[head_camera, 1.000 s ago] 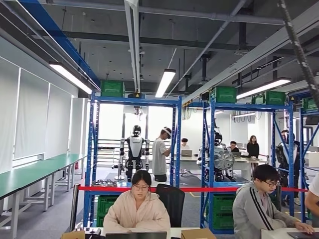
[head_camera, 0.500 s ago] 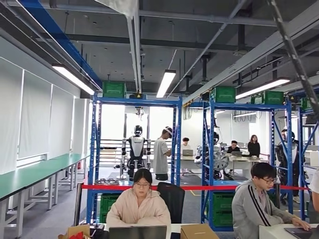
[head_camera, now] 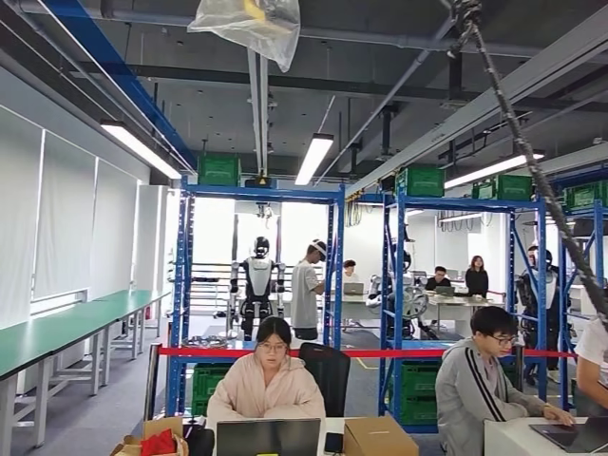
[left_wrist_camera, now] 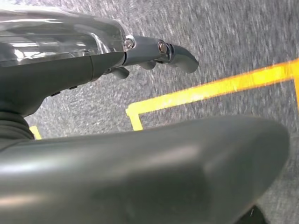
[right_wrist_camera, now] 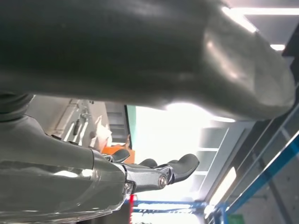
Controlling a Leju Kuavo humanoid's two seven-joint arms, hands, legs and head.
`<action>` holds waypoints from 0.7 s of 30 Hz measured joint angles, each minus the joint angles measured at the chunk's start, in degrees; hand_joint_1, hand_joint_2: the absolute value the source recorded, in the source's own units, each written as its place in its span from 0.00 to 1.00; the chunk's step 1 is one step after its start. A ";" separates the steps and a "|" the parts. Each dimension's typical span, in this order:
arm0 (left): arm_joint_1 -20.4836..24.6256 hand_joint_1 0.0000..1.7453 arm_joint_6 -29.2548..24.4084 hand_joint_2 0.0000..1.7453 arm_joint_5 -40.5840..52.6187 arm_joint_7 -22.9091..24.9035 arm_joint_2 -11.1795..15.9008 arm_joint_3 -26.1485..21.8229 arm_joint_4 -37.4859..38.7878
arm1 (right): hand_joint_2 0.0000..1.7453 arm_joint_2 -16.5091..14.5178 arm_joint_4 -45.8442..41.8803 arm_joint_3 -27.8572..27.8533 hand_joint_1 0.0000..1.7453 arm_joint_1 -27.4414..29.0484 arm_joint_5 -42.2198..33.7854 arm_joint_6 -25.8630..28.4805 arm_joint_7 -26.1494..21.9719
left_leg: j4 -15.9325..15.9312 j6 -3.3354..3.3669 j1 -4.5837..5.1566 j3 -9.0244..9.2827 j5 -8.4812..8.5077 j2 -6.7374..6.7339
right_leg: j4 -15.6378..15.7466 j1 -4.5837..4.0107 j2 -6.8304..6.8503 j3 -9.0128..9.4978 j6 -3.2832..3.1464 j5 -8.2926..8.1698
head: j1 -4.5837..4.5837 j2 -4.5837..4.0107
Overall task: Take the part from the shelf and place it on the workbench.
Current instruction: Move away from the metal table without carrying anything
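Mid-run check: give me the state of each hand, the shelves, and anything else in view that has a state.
left hand: holds nothing, fingers straight, over grey floor with yellow tape.
right hand: holds nothing, fingers extended.
blue shelves: upright, beyond the red barrier tape, green crates on top.
laptop: open, facing the seated person.
cardboard box: closed.
ceiling lights: on.

Ceiling strip lights and bright windows behind the shelves light the hall evenly. The floor is smeared with blur. Window glare washes out the right wrist view.
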State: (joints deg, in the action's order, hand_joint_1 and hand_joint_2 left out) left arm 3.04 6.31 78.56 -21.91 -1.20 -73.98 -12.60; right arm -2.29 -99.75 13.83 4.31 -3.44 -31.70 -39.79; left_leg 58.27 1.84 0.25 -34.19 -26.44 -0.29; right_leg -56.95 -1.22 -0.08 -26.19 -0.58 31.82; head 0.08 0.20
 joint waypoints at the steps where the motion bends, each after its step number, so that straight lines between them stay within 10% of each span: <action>1: -0.01 0.00 -0.04 0.00 0.03 0.03 -0.09 -0.05 -0.01 | 0.00 0.24 0.84 -0.09 0.00 0.24 -0.40 0.42 0.01 | -0.06 -0.30 -0.12 -0.17 0.43 -0.02 | 1.64 -0.26 0.02 0.85 -0.21 0.19 | -0.01 0.00; 4: -0.19 0.00 -0.09 0.00 0.15 0.07 -0.13 -0.42 0.00 | 0.00 0.69 3.80 -0.62 0.00 1.21 -0.79 1.12 -0.01 | 0.38 -1.17 -0.45 -0.91 -0.29 0.02 | 3.18 -0.22 0.30 0.39 -0.75 -1.36 | -0.01 0.02; 9: -0.35 0.00 -0.16 0.00 0.39 0.04 -0.24 -0.98 0.01 | 0.00 0.92 9.43 -2.03 0.00 2.67 4.39 5.07 -0.02 | 14.06 -2.40 -0.86 -3.65 -10.45 0.07 | 2.81 0.07 0.80 -3.62 -1.11 -4.22 | 0.00 0.01; 11: -0.39 0.00 -0.31 0.00 0.55 -0.02 -0.24 -1.16 0.01 | 0.00 1.12 12.92 -2.26 0.00 2.46 8.94 9.21 0.23 | 14.36 -2.87 -1.15 -1.72 -8.00 0.05 | 1.82 0.28 0.88 -5.82 -0.76 -5.07 | -0.01 0.00; 13: -0.24 0.00 -0.39 0.00 0.84 -0.21 -0.28 -1.29 0.01 | 0.00 1.28 20.16 -2.31 0.00 0.81 15.22 16.51 1.59 | 7.69 -3.49 -1.57 3.42 -5.56 0.05 | 0.32 0.45 0.80 -8.04 -0.18 -5.72 | -0.01 0.00; 15: 0.11 0.00 -0.40 0.00 1.17 -0.47 -0.35 -1.32 0.00 | 0.00 1.37 30.38 -2.39 0.00 -1.67 20.22 24.38 3.37 | 0.86 -3.21 -1.66 7.71 -6.44 0.18 | -1.19 0.40 0.72 -9.69 0.50 -6.28 | 0.00 0.00; 18: 0.17 0.00 -0.38 0.00 1.68 -0.60 -0.40 -1.34 0.01 | 0.00 1.37 45.38 -2.64 0.00 -5.68 22.95 30.75 5.28 | -0.93 -1.49 -1.33 8.01 -6.93 0.20 | -1.76 0.50 0.72 -10.56 1.49 -7.24 | 0.01 0.00; 21: 0.22 0.00 -0.39 0.00 2.02 -0.55 -0.44 -1.34 0.01 | 0.00 1.26 58.47 -2.80 0.00 -8.46 25.33 36.35 8.11 | -0.88 0.06 -1.31 6.36 -5.19 -0.12 | -5.91 0.94 0.62 -11.89 2.60 -1.96 | 0.01 0.00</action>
State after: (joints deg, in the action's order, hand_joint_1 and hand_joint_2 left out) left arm 3.26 5.92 80.58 -22.46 -1.64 -75.32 -12.59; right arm -1.03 -41.27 11.03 -4.15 21.89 4.65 -31.68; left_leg 57.39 1.91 -1.05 -27.83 -31.63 -0.41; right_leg -62.86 -0.28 0.53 -38.08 2.02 29.86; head 0.09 0.20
